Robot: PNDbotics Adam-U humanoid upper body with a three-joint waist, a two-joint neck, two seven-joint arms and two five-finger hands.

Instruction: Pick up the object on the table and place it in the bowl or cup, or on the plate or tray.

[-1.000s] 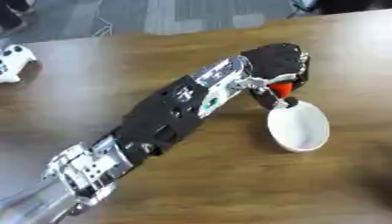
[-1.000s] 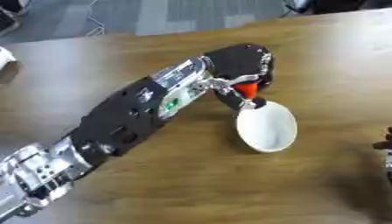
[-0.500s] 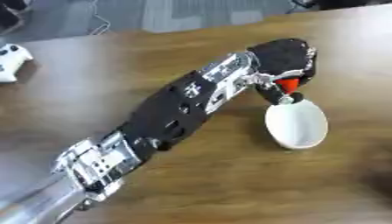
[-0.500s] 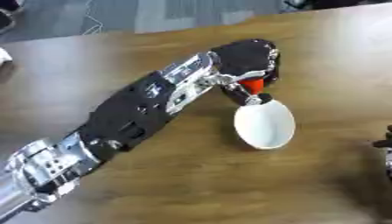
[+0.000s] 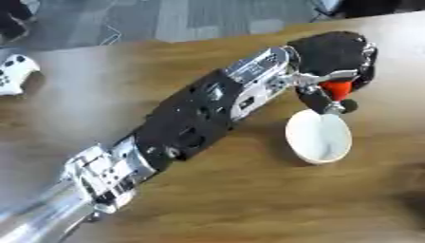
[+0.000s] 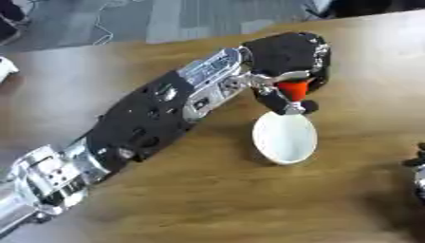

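Left eye view: left hand holding a red object just above the far rim of the white bowl.
The wooden desk (image 5: 249, 199) carries a white bowl (image 5: 319, 137) with nothing lying inside it. The left arm (image 5: 199, 118) stretches diagonally from the lower left corner to the upper right, and since half a second ago it has reached slightly farther up and right. The left hand (image 5: 332, 54) is curled over, fingers clenched on the small red object (image 5: 336, 88), which hangs at the bowl's far edge, not yet inside. A white controller (image 5: 15, 76) lies at the far left. The right hand (image 6: 418, 168) barely shows at the right edge; whether it is clenched I cannot tell.
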